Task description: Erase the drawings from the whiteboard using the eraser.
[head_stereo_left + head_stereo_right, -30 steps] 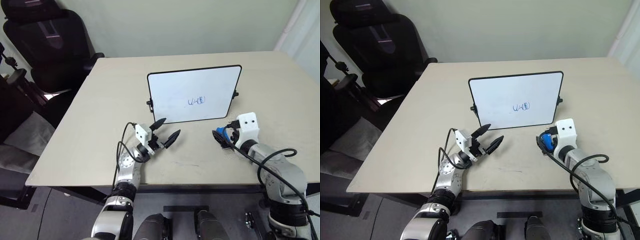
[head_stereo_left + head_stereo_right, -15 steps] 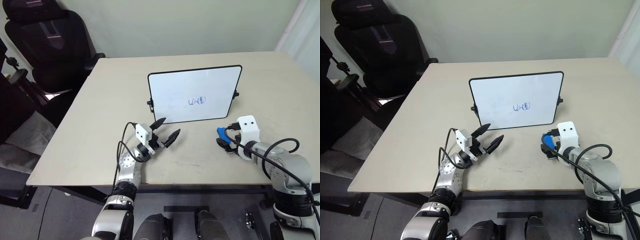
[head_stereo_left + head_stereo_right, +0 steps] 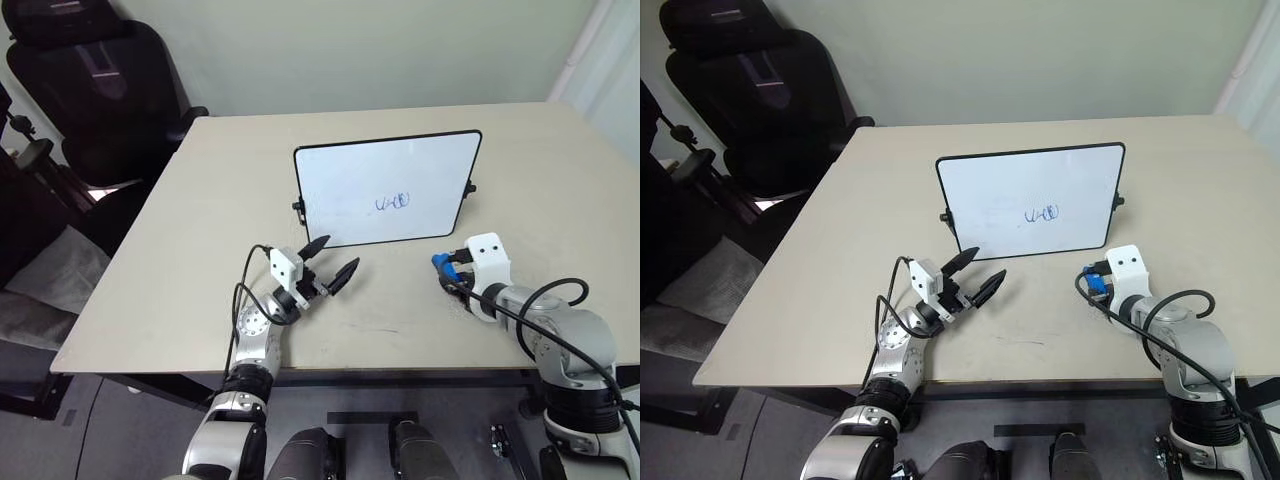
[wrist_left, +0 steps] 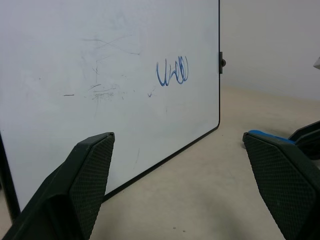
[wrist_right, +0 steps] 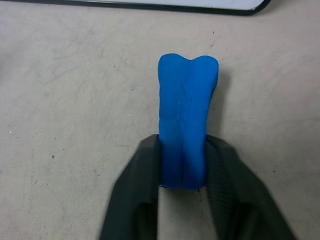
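Pinching the eraser (image 5: 186, 125) in my right hand (image 5: 182, 172) low right of frame, ready for the scribble (image 3: 393, 203) on the whiteboard (image 3: 350, 170); my left hand (image 3: 328, 262) hangs open, empty.

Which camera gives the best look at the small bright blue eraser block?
The right wrist view: the small bright blue eraser block sits close up, pinched between the right gripper jaws above the beige table. Both head views show a small blue patch beside the white housing. The left wrist view catches a blue sliver.
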Motion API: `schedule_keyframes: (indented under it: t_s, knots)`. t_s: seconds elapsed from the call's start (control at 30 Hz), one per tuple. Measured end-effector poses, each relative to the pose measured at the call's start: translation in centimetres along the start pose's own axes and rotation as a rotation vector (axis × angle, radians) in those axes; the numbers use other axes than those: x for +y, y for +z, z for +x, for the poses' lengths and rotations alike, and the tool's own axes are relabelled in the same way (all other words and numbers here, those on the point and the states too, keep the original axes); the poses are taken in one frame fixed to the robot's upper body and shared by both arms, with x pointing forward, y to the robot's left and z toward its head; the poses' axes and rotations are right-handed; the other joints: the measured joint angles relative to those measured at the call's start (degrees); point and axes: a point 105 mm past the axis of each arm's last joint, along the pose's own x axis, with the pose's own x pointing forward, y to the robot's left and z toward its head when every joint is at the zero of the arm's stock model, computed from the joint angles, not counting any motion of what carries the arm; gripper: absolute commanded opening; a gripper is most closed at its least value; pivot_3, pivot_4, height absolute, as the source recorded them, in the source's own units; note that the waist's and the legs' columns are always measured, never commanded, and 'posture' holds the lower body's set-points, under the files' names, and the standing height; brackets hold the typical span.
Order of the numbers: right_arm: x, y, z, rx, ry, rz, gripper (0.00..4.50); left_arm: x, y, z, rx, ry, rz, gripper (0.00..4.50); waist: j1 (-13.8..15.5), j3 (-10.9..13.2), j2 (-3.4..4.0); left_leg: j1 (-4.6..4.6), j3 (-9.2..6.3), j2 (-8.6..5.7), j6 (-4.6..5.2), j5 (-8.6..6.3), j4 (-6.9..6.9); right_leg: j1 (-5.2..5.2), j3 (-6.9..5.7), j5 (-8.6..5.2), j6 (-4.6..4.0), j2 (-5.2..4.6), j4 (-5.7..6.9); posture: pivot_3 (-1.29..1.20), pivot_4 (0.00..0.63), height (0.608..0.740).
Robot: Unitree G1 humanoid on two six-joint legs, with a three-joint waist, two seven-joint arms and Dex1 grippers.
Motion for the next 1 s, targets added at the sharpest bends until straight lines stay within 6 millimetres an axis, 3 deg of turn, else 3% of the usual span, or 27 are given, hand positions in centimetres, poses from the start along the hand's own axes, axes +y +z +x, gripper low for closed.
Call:
schedule_keyframes:
  t_s: [0.07, 0.27, 0.4, 0.6, 1.0]
  knots:
    - [0.0, 0.0, 0.0, -0.009, 0.000, -0.003, 0.43, 0.0, 0.0, 0.0, 0.001, 0.000, 0.000, 4.50, -0.1, 0.0, 0.00, 0.00, 0.00, 0.00, -0.05, -0.03, 0.00, 0.00, 0.01, 0.00, 0.00, 0.00, 0.00, 0.00, 0.150, 0.726]
    - [0.1, 0.4, -0.1, -0.036, 0.008, -0.011, 0.43, 0.0, 0.0, 0.0, 0.000, -0.002, 0.001, 4.50, -0.1, 0.0, 0.01, 0.00, 0.00, 0.00, -0.06, -0.04, -0.01, -0.02, 0.02, 0.00, 0.00, 0.00, 0.00, 0.00, 0.150, 0.726]
    - [1.1, 2.3, -0.7, -0.141, 0.048, -0.079, 0.43, -0.1, 0.0, -0.1, -0.001, -0.002, 0.003, 4.50, -0.1, 0.0, 0.03, -0.03, 0.00, 0.00, -0.07, -0.04, -0.03, -0.02, 0.02, 0.00, 0.00, 0.01, 0.00, 0.00, 0.150, 0.726]
    - [4.2, 6.7, -1.0, -0.361, 0.138, -0.081, 0.43, 0.0, 0.1, -0.1, 0.000, -0.002, 0.007, 4.50, -0.1, 0.0, 0.03, -0.03, 0.00, 0.00, 0.04, 0.01, -0.02, -0.08, 0.05, 0.01, -0.02, 0.03, -0.01, 0.00, 0.150, 0.726]
    - [4.0, 9.7, 1.5, -0.455, 0.069, -0.090, 0.43, 0.3, 0.4, -0.4, 0.002, -0.014, 0.022, 4.50, -0.2, -0.1, 0.23, -0.08, -0.01, 0.06, 0.05, 0.02, -0.03, -0.21, 0.04, 0.11, -0.18, 0.05, 0.00, 0.00, 0.150, 0.726]
